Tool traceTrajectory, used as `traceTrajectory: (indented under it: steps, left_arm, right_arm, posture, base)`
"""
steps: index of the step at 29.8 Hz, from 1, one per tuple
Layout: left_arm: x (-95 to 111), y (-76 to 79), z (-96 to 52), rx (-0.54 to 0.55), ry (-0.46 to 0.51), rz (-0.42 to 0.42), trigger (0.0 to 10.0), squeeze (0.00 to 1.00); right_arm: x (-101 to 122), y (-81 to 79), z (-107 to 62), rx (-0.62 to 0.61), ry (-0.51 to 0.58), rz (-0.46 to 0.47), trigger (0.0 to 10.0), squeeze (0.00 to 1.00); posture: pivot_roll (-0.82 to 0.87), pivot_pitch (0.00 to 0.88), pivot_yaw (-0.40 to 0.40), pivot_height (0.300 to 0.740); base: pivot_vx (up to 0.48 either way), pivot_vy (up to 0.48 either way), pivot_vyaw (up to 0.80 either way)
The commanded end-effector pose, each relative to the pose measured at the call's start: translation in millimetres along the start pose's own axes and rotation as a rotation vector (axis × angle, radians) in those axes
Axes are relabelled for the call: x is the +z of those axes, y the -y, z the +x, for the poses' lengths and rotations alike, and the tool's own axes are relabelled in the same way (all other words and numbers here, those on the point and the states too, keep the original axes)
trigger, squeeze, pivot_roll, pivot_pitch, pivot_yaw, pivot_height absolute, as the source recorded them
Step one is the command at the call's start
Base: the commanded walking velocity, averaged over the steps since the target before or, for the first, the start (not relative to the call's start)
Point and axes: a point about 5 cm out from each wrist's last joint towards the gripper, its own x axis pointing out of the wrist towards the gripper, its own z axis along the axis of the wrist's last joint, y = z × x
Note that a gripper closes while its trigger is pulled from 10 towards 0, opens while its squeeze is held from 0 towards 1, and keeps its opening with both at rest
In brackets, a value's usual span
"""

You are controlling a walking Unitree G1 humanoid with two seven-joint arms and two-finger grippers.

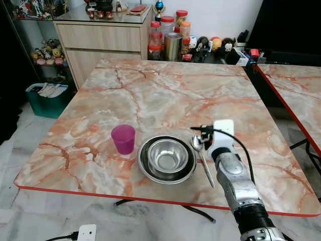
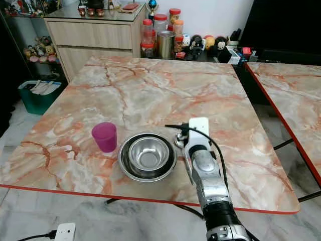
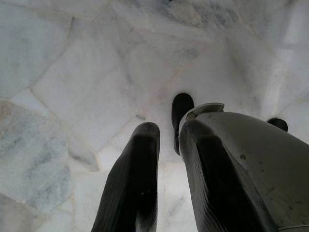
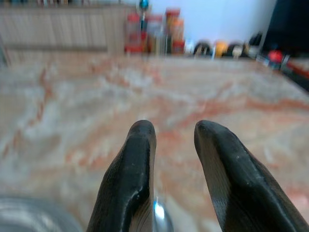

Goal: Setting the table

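Note:
On the marble table [image 1: 150, 85], near its front edge, a purple cup [image 1: 123, 138] stands upright to the left of a steel bowl [image 1: 167, 154] nested in a wider steel dish [image 1: 145, 168]. A metal spoon [image 1: 203, 159] lies just right of the dish, handle toward the front edge. My right gripper [image 1: 202, 134] hovers low over the spoon's bowl end. In the right wrist view this gripper [image 4: 174, 128] is open, with the spoon's bowl [image 4: 160, 216] below its fingers and nothing between them. My left gripper [image 3: 169, 128] hangs idle over the floor tiles, fingers slightly apart.
Jars and tins [image 1: 168, 32] crowd the far edge beside a wooden cabinet [image 1: 103, 37]. A second marble table [image 1: 296, 85] stands close on the right. A green bin [image 1: 47, 98] sits on the floor at left, and the white housing of my left gripper shows below the front edge.

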Motion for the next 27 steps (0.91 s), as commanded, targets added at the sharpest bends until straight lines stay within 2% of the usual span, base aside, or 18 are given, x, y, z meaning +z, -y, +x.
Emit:
traceTrajectory:
  steps: [1, 2, 10, 16, 27]
  left_arm:
    - [-4, 0.9, -0.6, -0.006, -0.012, -0.005, 10.0, 0.0]
    - [-4, 1.0, -0.6, -0.006, -0.009, -0.001, 10.0, 0.0]
    - [-4, 2.4, -0.6, -0.004, -0.008, 0.013, 10.0, 0.0]
    - [-5, 1.7, -0.8, 0.003, -0.017, 0.032, 10.0, 0.0]
    - [-6, 0.6, -1.1, 0.002, -0.018, 0.052, 10.0, 0.0]
  right_arm:
    - [16, 0.9, 2.7, -0.009, 0.082, 0.017, 10.0, 0.0]
    - [23, -1.5, 2.7, 0.007, 0.13, 0.024, 10.0, 0.0]
    - [28, -6.0, 3.3, 0.042, 0.166, 0.012, 10.0, 0.0]
    - [27, -14.4, 5.3, 0.055, 0.187, 0.022, 10.0, 0.0]
    - [25, -8.7, 5.2, 0.048, 0.198, 0.01, 10.0, 0.0]
  posture:
    - [0.07, 0.0, -0.046, 0.728]
    - [0.07, 0.0, -0.047, 0.728]
    - [0.06, 0.0, -0.059, 0.728]
    - [0.07, 0.0, -0.046, 0.728]
    - [0.06, 0.0, -0.041, 0.728]
  base:
    - [0.0, 0.0, 0.0]
    - [0.0, 0.0, 0.0]
    - [0.0, 0.0, 0.0]
    - [0.0, -0.453, 0.0]
    - [0.0, -0.47, 0.0]
